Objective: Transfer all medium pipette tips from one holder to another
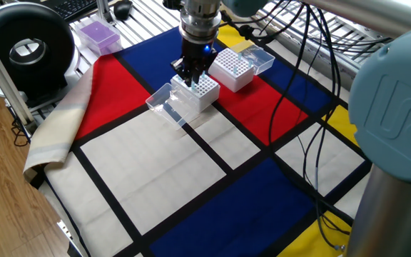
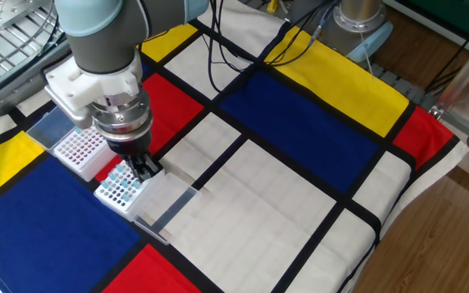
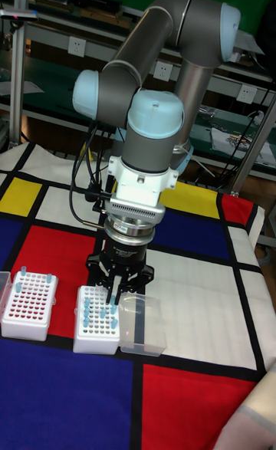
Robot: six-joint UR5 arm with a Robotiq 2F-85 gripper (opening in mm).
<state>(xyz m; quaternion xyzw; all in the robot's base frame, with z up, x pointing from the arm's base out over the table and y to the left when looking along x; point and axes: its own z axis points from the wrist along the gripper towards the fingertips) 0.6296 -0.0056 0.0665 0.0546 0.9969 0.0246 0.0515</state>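
A cloth (image 1: 155, 171) of red, blue, yellow and white blocks edged with black bands covers the table. In one fixed view, wood-plank floor (image 1: 6, 214) fills the lower left, and a round black device (image 1: 23, 46) sits at upper left beside a keyboard (image 1: 77, 7) at the top edge. In the tall fixed view, a dark green wall (image 3: 54, 82) with white sockets (image 3: 75, 45) runs behind metal shelving (image 3: 19, 51) at upper left.

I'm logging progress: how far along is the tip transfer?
Apparently done: a few medium pipette tips stand along one edge of the far rack. In hand: the gripper sits over the near rack; whether it holds a tip is unclear. Left: the several tips in that rack, if it is the source.
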